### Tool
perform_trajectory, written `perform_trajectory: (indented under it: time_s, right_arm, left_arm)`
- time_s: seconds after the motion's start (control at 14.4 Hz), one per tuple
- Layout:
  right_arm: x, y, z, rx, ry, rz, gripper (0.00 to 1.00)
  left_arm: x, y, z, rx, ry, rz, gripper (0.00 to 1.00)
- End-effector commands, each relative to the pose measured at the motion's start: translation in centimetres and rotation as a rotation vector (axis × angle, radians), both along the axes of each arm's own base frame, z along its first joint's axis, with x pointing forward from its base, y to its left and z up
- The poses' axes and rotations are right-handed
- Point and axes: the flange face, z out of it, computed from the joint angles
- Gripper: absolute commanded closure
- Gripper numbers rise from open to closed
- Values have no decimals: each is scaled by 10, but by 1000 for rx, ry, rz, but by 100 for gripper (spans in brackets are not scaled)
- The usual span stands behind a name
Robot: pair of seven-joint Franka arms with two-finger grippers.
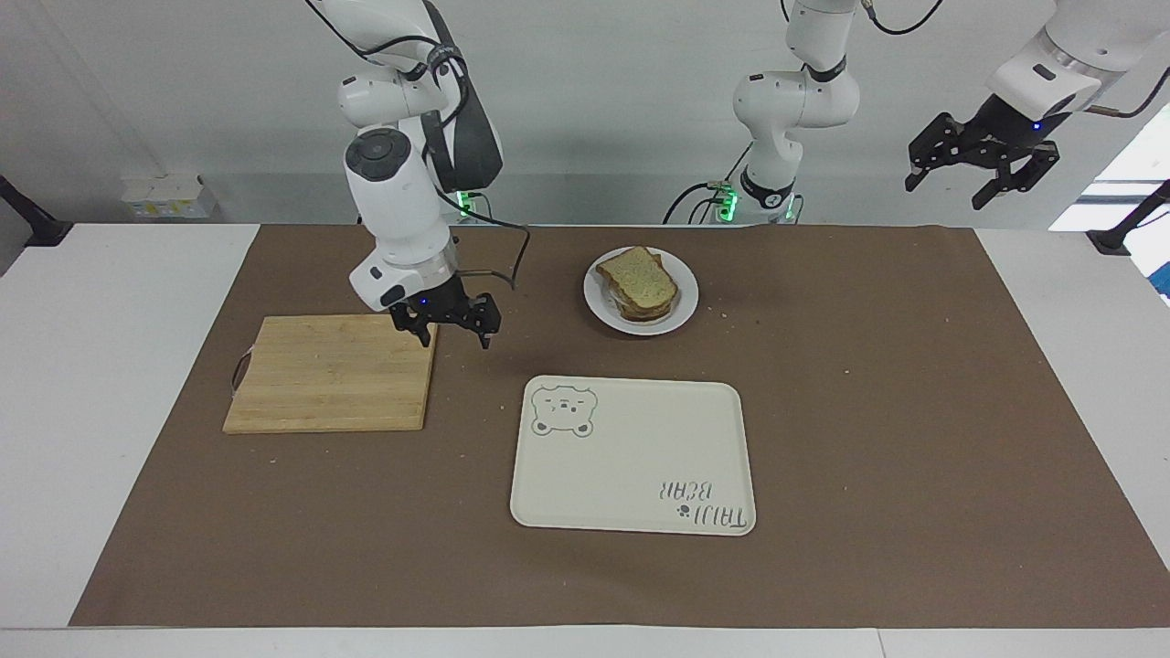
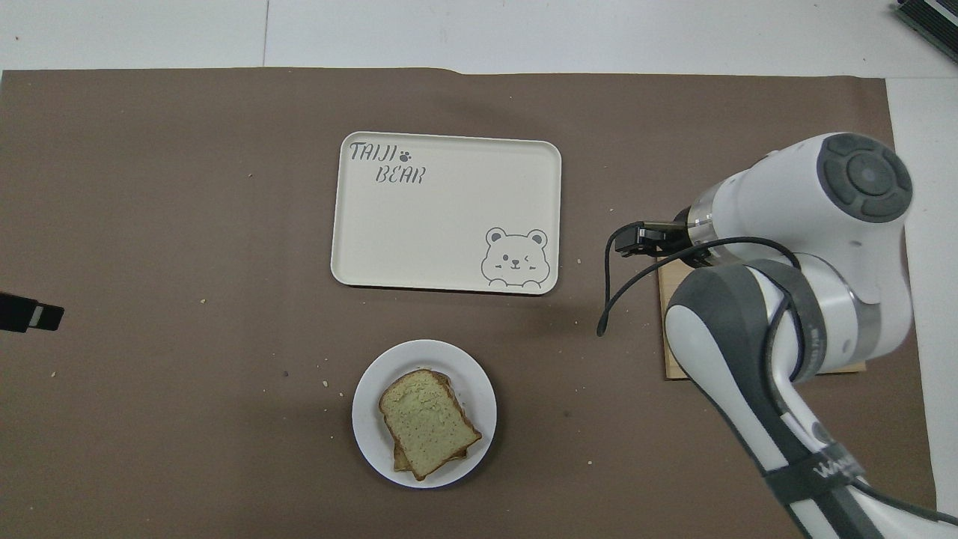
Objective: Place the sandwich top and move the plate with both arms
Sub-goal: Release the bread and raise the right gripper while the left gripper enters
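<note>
Cream bear-print tray [image 1: 632, 455] lies flat on brown table mat [image 1: 868, 411]. Bamboo cutting board [image 1: 329, 373] toward right arm's end. Crumbs scattered.

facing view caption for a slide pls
Pale bread slice tops the sandwich on the small round white plate; open right hand over the wooden board's corner.

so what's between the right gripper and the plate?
Only bare brown mat, clearest in the facing view: right gripper hangs open over the cutting board's edge, plate apart.
</note>
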Motion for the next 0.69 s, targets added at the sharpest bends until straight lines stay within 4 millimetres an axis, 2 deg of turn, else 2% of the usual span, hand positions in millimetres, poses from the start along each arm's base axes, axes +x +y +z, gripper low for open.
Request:
perform_trajectory:
  time_s: [0.0,0.21,0.35,0.62]
  right_arm:
    - [-12,-29,27,-19,21,4,0]
    - [-17,-75,40,-18,42,33,0]
    - [-19,-103,39,-17,69,11,0]
    - [-31,-143,38,-9,119,-18,0]
  left_arm:
    - [-18,-7,-34,-104,28,19,0]
    - [-20,-15,-80,-263,56,75,0]
    - [-35,-20,-124,-336,71,122,0]
    - [-60,-31,-190,-446,93,169,0]
